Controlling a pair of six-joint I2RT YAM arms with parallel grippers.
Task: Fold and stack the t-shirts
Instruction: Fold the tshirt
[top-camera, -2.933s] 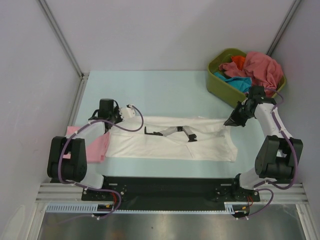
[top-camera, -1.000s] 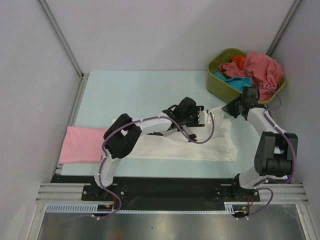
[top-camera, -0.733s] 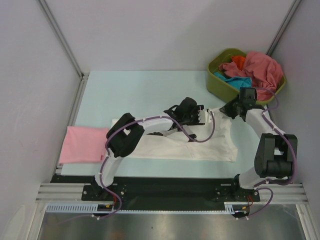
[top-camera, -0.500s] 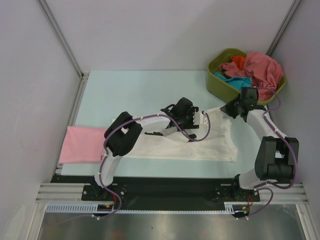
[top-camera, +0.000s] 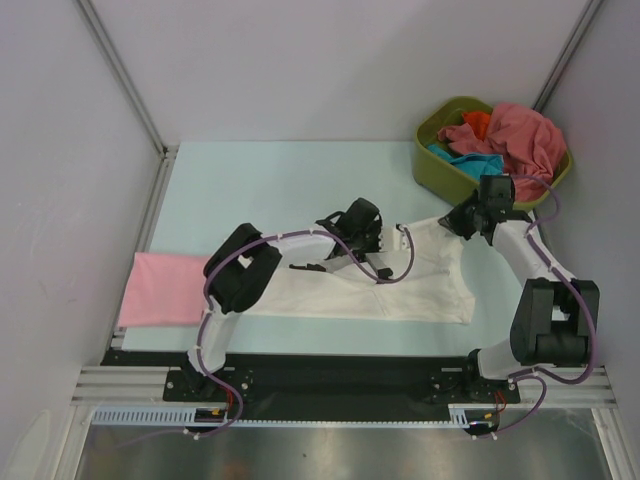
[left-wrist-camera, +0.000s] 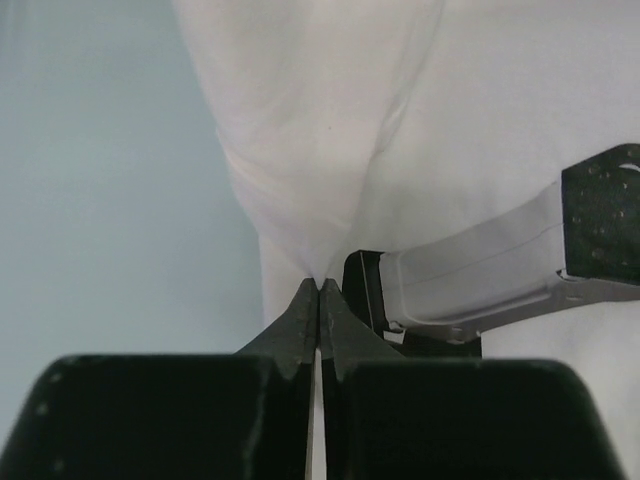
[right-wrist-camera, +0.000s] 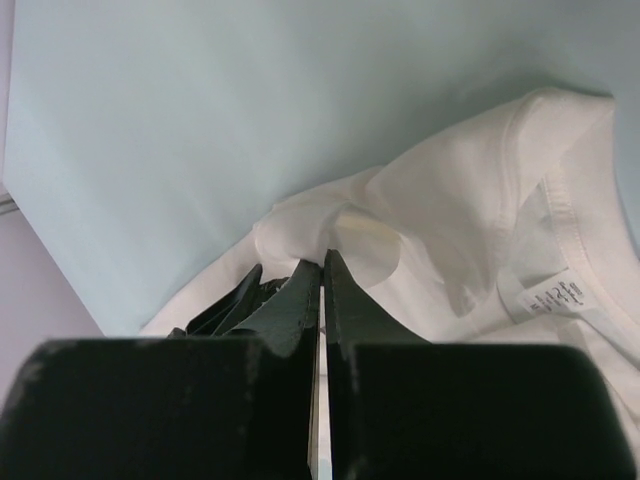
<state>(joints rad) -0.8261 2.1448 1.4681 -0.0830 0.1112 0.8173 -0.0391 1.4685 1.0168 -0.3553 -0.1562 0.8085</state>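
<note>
L gripper (left-wrist-camera: 318, 288) just clamped shut on large white cloth t-shirt (top-camera: 430, 285); R gripper (right-wrist-camera: 322, 265) likewise pinching it, so fold looks ready.

My left gripper (left-wrist-camera: 318, 290) and right gripper (right-wrist-camera: 322, 265) are both black, and my arms (top-camera: 527, 258) are white with black joints. The white t-shirt (top-camera: 430, 285) has a large black and grey print, and its neck label (right-wrist-camera: 555, 293) is white with tiny dark print. At nine o'clock lies a light pink tee (top-camera: 165, 288). The desk (top-camera: 300, 180) is pale blue-green. At two o'clock, the olive-green tub (top-camera: 432, 128) holds a rose-red tee (top-camera: 520, 135), a teal tee (top-camera: 470, 165) and an orange tee (top-camera: 478, 120).
</note>
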